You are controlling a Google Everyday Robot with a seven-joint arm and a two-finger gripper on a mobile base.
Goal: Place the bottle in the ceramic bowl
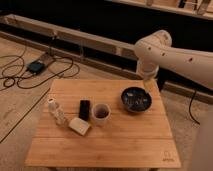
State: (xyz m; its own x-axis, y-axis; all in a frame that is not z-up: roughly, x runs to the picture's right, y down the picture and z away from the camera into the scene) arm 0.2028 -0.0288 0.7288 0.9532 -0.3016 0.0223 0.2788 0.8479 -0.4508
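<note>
The small clear bottle [56, 111] with a white cap stands upright near the left edge of the wooden table [115, 145]. The dark ceramic bowl [125, 102] sits at the table's back right, with small items lying inside it. My white arm comes in from the right and bends down, so the gripper [148, 85] hangs just above the bowl's far right rim, open and holding nothing. It is far from the bottle, about a table's width to its right.
A light mug [100, 114] stands mid-table between bottle and bowl. Beside it are a black rectangular object [84, 109] and a pale block [79, 126]. Cables and a dark box [36, 66] lie on the floor at left. A low dark wall runs behind.
</note>
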